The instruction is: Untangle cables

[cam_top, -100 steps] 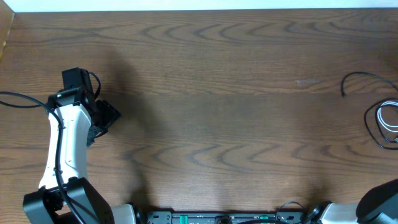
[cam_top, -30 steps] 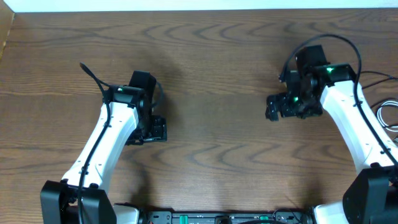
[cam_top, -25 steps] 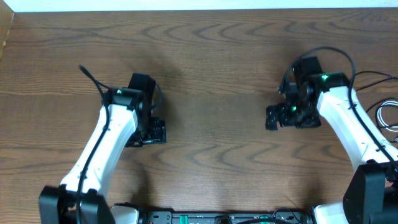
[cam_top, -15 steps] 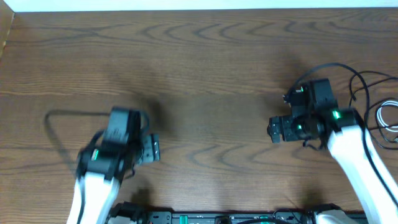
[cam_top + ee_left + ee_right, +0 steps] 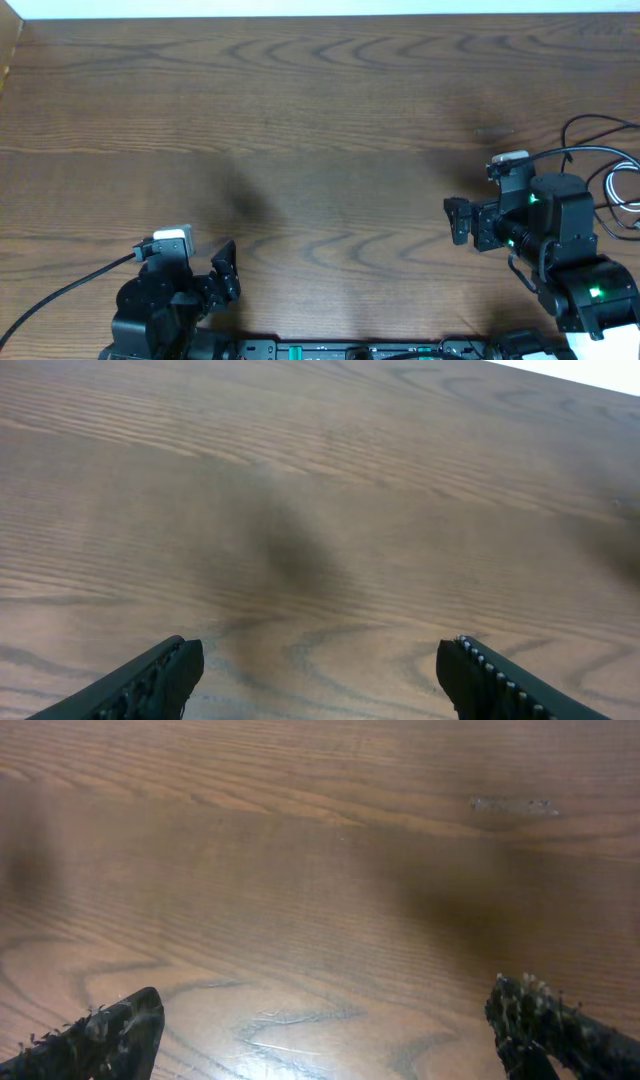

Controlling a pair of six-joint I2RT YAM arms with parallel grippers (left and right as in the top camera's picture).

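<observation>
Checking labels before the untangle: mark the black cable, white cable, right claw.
black cable (image 5: 590, 119), overhead, top of its arc.
white cable (image 5: 614, 186), overhead, left bend of its loop.
right claw (image 5: 325, 1005), right wrist, between open fingertips.

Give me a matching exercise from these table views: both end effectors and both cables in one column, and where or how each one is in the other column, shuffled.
Column one:
1. left end effector
2. right end effector
3. white cable
4. black cable

Column two:
A. pale loop cut off by the overhead view's right edge
B. open, at the front left of the table
C. thin dark arc at the right, nearer the back
D. open, right of centre

Pairs: 1-B, 2-D, 3-A, 4-C.
</observation>
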